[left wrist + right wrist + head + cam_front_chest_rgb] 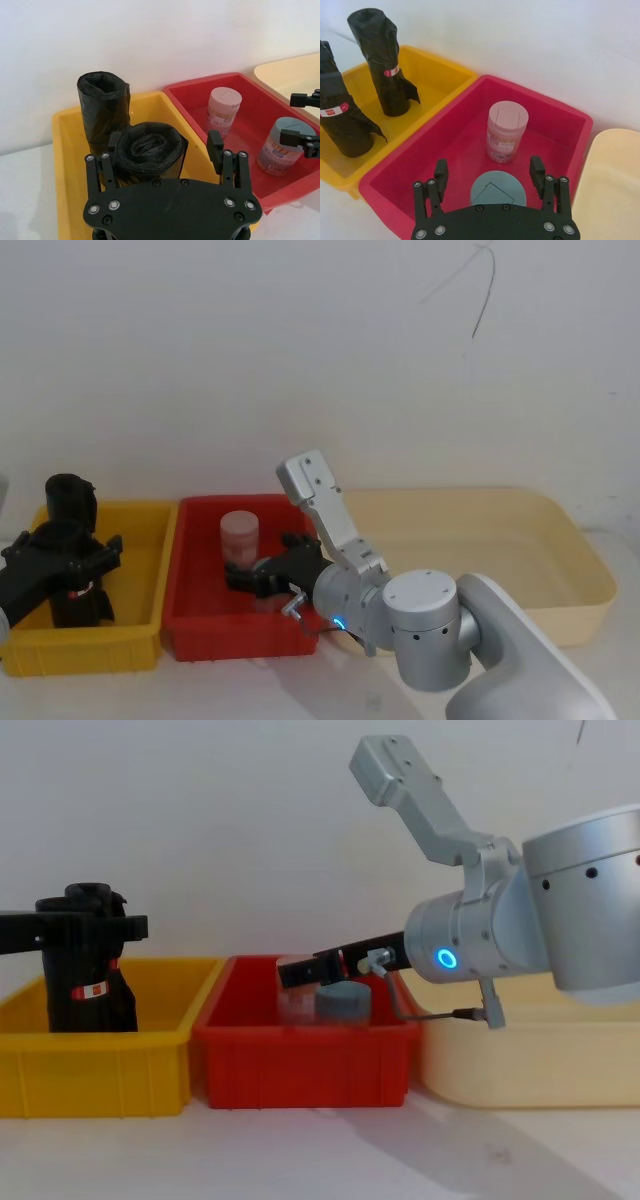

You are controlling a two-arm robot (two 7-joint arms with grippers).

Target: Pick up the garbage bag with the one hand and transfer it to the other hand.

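The white worktop (300,1150) carries three containers side by side: a wide cream plastic tray (570,610), a red plastic bin (230,635) and a yellow plastic bin (80,650) at the robot's left.

The silver-grey right arm, with its blue ring light, reaches over the red bin. Its black two-finger right gripper (488,170) hangs with the jaws wide on either side of a jar with a grey-blue lid (343,1000), not closed on it. The black left gripper (165,140) is above the yellow bin, jaws spread and straddling the upper part of the garbage bag (145,160), a tall black roll of glossy plastic standing upright. One finger lies against the roll, and the other stands just clear.

A second black roll (70,495) stands just behind it, and a short pink jar (240,535) sits in the red bin. The smallest thing is the red-and-white label band (85,590) low on the gripped-for roll.

The roll looks light, soft and slick, so it will likely dent under pressure. A firm squeeze high on the body seems best, leaving the lower length free for the right gripper.
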